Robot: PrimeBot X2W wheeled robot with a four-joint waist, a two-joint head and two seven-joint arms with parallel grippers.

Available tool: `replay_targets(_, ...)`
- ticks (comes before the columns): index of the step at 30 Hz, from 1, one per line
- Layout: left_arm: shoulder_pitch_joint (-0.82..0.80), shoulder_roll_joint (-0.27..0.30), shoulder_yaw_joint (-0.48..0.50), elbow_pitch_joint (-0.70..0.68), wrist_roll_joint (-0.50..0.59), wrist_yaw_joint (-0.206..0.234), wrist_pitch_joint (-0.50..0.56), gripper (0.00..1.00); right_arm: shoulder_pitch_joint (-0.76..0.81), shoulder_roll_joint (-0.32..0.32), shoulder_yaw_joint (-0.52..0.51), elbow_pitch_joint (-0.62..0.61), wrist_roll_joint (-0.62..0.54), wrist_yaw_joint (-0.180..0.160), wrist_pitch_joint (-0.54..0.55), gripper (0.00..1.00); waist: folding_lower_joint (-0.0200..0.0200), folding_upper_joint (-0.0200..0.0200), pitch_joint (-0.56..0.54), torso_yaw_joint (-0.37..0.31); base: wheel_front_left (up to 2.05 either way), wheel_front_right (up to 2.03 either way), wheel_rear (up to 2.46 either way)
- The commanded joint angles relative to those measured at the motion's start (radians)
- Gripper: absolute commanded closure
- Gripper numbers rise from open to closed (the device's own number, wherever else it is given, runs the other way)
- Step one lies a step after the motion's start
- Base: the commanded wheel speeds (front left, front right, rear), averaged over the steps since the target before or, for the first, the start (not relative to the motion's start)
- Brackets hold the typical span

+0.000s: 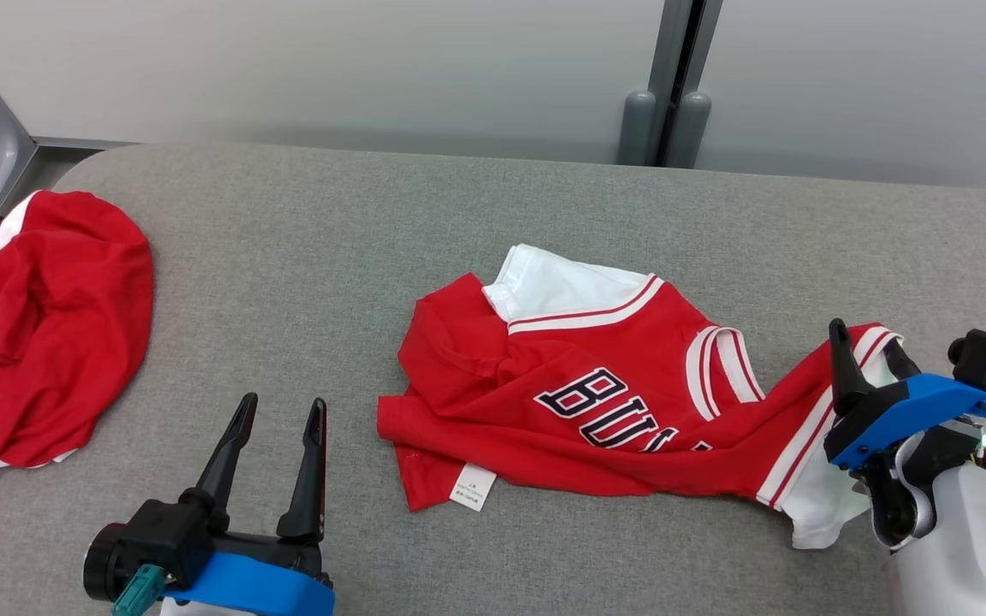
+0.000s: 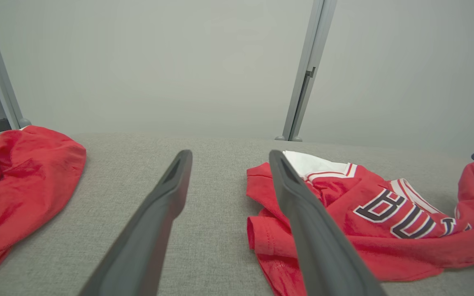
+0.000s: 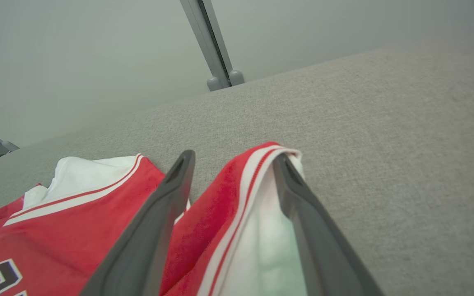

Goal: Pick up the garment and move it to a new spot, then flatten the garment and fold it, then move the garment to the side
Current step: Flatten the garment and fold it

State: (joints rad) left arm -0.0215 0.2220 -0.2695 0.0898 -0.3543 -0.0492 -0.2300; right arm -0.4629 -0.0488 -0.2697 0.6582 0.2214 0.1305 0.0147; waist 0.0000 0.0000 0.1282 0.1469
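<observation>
The garment [image 1: 596, 385] is a red jersey with white trim and dark lettering, lying crumpled on the grey padded table [image 1: 356, 222], right of centre. My right gripper [image 1: 870, 359] stands open at the jersey's right end. In the right wrist view a red and white trimmed strip of the garment [image 3: 76, 230] lies loose between the spread fingers of that gripper [image 3: 233, 160]. My left gripper [image 1: 281, 406] is open and empty over bare table, left of the jersey. In the left wrist view the garment [image 2: 364, 230] lies just right of the left gripper [image 2: 229, 158].
A second red cloth [image 1: 48, 325] lies bunched at the table's left edge, also seen as a red cloth [image 2: 10, 185] from the left wrist. A grey post [image 1: 668, 103] stands behind the table against a pale wall. Bare table lies between the two cloths.
</observation>
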Motion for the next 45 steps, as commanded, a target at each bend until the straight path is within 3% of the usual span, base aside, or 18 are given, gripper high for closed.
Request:
replay_targets(1,0.008,0.0,0.001,0.005,-0.006,0.005,-0.005,0.0,0.003,-0.003,-0.011,0.003,-0.008,0.0,-0.005,0.0,0.0,0.0,-0.009,-0.008,0.0,0.0,0.0)
replay_targets(5,0.021,0.007,0.011,0.012,-0.012,0.011,-0.008,0.0,0.052,-0.003,-0.031,-0.028,-0.004,0.0,0.034,0.0,0.0,0.0,-0.027,-0.035,0.0,0.0,0.0)
replay_targets(11,0.039,0.015,0.014,0.012,-0.016,0.021,-0.007,0.0,0.181,-0.003,-0.011,-0.221,-0.028,0.0,0.063,0.0,0.0,0.0,-0.05,-0.064,0.0,0.0,0.0)
replay_targets(17,0.054,0.019,0.014,0.016,-0.018,0.028,-0.011,0.0,0.354,-0.003,0.058,-0.483,-0.056,0.0,-0.048,0.0,0.0,0.0,-0.06,-0.076,0.0,0.0,0.0)
replay_targets(21,0.064,0.022,0.02,0.024,-0.016,0.036,-0.016,0.0,0.447,-0.002,0.087,-0.578,-0.088,0.0,-0.139,0.0,0.0,0.0,-0.074,-0.082,0.0,0.0,0.0)
replay_targets(25,0.077,0.021,0.028,0.035,-0.009,0.045,-0.023,0.0,0.514,-0.003,0.123,-0.617,-0.1,0.0,-0.185,0.0,0.0,0.0,-0.096,-0.089,0.0,0.0,0.0)
replay_targets(45,0.14,0.013,0.052,0.032,-0.01,0.055,-0.035,0.0,0.574,-0.003,0.134,-0.678,-0.083,0.0,-0.096,0.0,0.0,0.0,-0.153,-0.107,0.0,0.0,0.0)
